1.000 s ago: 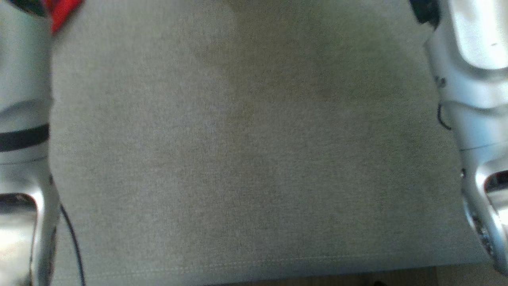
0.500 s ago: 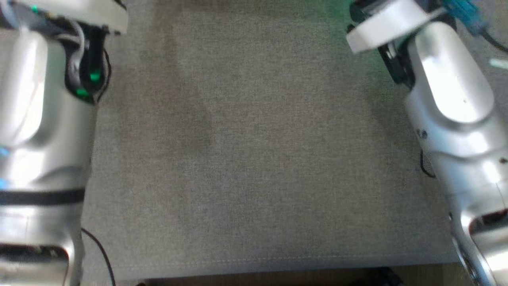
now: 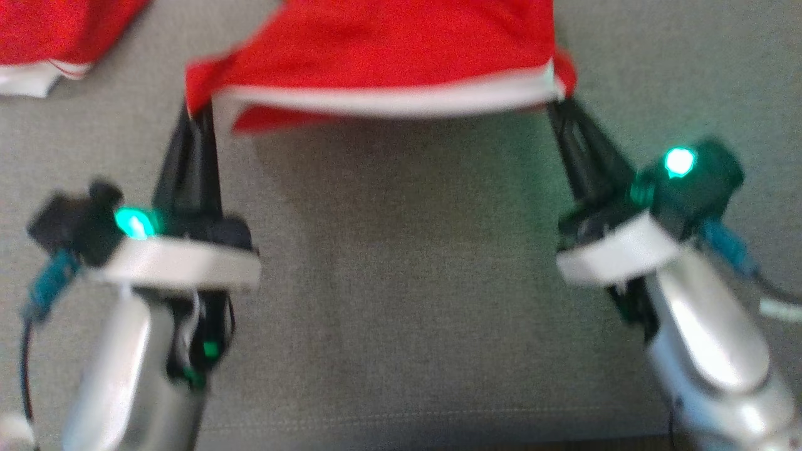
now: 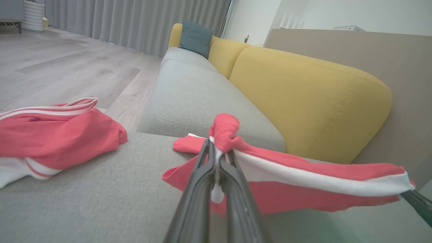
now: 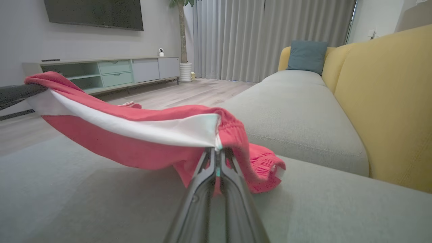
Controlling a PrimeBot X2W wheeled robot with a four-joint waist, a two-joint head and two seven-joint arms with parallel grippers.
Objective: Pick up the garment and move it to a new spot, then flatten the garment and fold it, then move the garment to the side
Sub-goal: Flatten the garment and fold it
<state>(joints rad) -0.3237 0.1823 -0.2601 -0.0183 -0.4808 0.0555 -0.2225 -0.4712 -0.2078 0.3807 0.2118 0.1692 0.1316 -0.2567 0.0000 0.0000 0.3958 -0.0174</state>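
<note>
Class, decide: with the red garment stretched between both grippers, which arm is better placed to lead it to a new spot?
Probably the right gripper: both hold the garment alike, but a second red garment lies on the left gripper's side.

A home living room: yellow-backed sofa (image 4: 303, 101), wall television (image 5: 94, 13), long grey curtains (image 5: 263, 37).

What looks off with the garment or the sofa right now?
Nothing damaged or spilled. The red garment hangs stretched by its white band between the left gripper and right gripper, bunched at each pinch. A second red garment lies crumpled on the grey seat, further left.
</note>
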